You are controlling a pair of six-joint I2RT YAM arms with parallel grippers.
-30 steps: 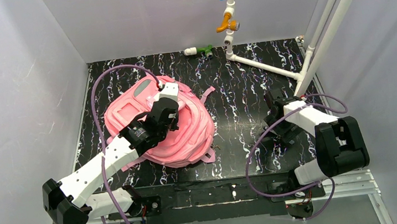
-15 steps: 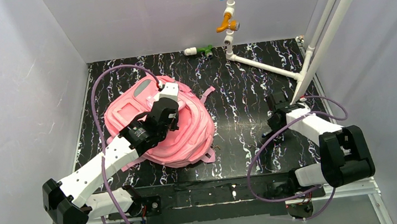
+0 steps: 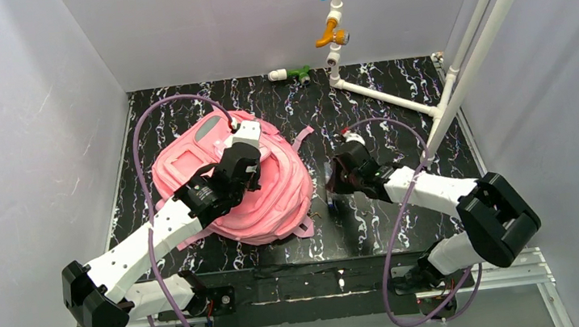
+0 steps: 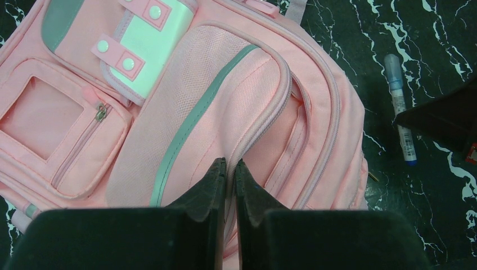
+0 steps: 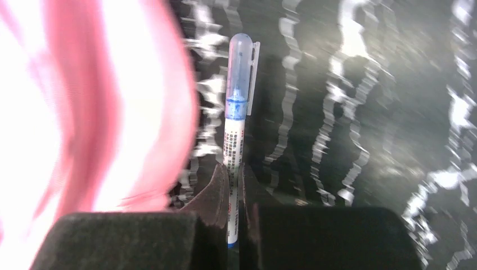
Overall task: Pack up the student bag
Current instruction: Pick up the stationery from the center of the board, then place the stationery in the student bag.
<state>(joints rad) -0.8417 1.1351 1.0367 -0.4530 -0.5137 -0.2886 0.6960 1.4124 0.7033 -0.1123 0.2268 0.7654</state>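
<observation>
The pen (image 4: 398,95) is held in the right gripper, just right of the student bag (image 4: 225,101) (the bag is on the table (image 3: 263,97)).

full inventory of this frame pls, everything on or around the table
student bag: 1, bright pink with grey stripes, lying on the left half of the table
pen: 1, white barrel with a blue cap, held in the right gripper just right of the bag
table: 1, black with white marbling, fills the floor of the cell
pipe frame: 1, white, back right
valves: 2, one orange and one blue, on the upright pipe at the back
fitting: 1, green and white, at the back edge
cables: 2, purple, one looping along each arm
left gripper: 1, black, shut, tips at the bag's zip seam
right gripper: 1, black, shut on the pen
</observation>
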